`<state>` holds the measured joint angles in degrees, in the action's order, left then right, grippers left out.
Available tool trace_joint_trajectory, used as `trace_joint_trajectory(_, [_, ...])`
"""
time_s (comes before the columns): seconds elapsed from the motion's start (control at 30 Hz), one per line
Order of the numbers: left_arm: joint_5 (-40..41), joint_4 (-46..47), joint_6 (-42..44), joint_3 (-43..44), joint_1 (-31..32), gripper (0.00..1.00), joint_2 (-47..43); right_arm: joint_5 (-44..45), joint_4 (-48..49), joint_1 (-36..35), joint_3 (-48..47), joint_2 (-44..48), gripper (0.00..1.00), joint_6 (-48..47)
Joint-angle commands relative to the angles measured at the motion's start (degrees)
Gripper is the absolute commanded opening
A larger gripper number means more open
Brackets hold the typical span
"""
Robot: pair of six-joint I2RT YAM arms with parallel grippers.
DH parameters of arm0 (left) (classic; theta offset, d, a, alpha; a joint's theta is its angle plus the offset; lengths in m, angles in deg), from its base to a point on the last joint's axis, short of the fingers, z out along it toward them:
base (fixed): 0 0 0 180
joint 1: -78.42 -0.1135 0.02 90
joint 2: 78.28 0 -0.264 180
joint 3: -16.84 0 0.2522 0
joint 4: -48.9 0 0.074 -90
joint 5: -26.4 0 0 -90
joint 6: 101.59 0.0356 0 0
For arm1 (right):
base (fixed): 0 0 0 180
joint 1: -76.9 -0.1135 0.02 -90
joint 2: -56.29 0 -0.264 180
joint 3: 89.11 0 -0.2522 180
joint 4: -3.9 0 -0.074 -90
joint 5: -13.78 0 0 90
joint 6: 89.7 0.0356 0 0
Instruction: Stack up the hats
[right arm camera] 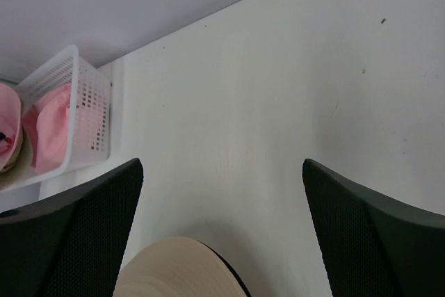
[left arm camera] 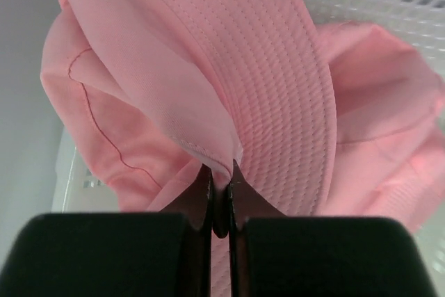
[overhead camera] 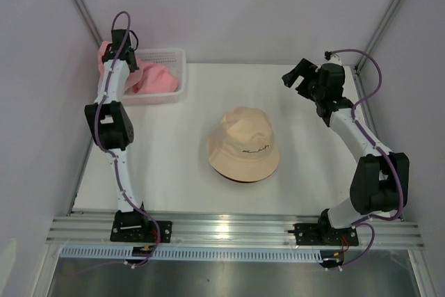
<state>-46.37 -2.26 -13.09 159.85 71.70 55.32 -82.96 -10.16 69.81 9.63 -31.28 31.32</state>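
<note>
A beige hat (overhead camera: 243, 144) with a small dark mark sits mid-table, stacked on a black hat whose dark edge (overhead camera: 240, 180) peeks out below its brim. It also shows in the right wrist view (right arm camera: 177, 269). One pink hat lies in the white mesh basket (overhead camera: 174, 55) at the back left. My left gripper (left arm camera: 221, 172) is shut on the brim edge of a pink hat (left arm camera: 229, 67), held up above the basket. My right gripper (overhead camera: 295, 74) is open and empty, raised at the back right.
The basket also shows in the right wrist view (right arm camera: 87, 113), far left. Grey enclosure walls stand close on the left, back and right. The metal rail (overhead camera: 229, 227) with both arm bases runs along the near edge.
</note>
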Motion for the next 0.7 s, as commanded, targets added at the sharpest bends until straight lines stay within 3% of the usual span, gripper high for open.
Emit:
trace_joint_trajectory(0.0, [-8.52,0.76,-4.65,0.92,0.39,0.01,-12.91,-0.11,4.25,-1.61,-0.26,1.44,0.99,0.79])
trace_joint_trajectory(0.2, [-15.56,0.67,-6.94,-0.75,5.66,0.01,-26.71,-4.76,9.86,-2.4,-0.61,4.33,1.0,3.77])
trace_joint_trajectory(0.33, [-16.27,0.58,-5.19,-2.25,15.39,0.01,-34.88,-10.73,18.81,-3.45,-0.52,5.92,0.99,9.3])
trace_joint_trajectory(0.53, [-16.26,-2.58,-1.58,-2.42,28.49,0.01,-39.11,-20.13,29.88,-5.3,-0.35,8.02,1.0,17.48])
trace_joint_trajectory(0.67, [-16.79,-4.34,-3.33,-4.71,34.83,0.01,-41.66,-21.03,35.01,-5.83,3.07,12.41,0.99,21.09])
